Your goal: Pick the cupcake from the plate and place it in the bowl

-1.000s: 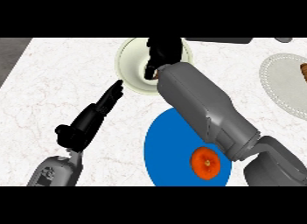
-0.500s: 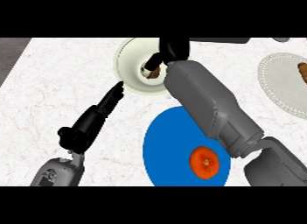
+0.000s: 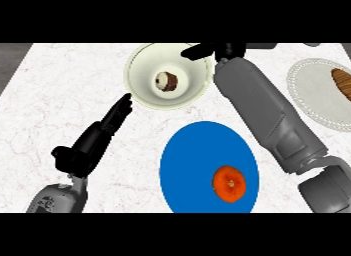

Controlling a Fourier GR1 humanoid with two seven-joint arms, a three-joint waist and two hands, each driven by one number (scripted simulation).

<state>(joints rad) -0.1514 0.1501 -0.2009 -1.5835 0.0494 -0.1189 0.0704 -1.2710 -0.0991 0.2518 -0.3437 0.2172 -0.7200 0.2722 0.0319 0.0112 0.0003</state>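
Now that cupcake (image 3: 165, 80) sits free in bowl (image 3: 146, 95), right hand (image 3: 207, 50) lifts clear, fingers curled empty; placement looks done. Left hand (image 3: 104, 130) flat, holding nothing.

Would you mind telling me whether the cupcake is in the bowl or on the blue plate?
In the bowl. The cupcake lies inside the cream bowl, near its middle; the blue plate holds only an orange item.

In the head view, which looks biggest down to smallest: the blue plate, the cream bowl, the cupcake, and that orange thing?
1. Blue plate
2. Cream bowl, farther from the camera, so its true size is unsure
3. Orange thing
4. Cupcake, lying inside the bowl
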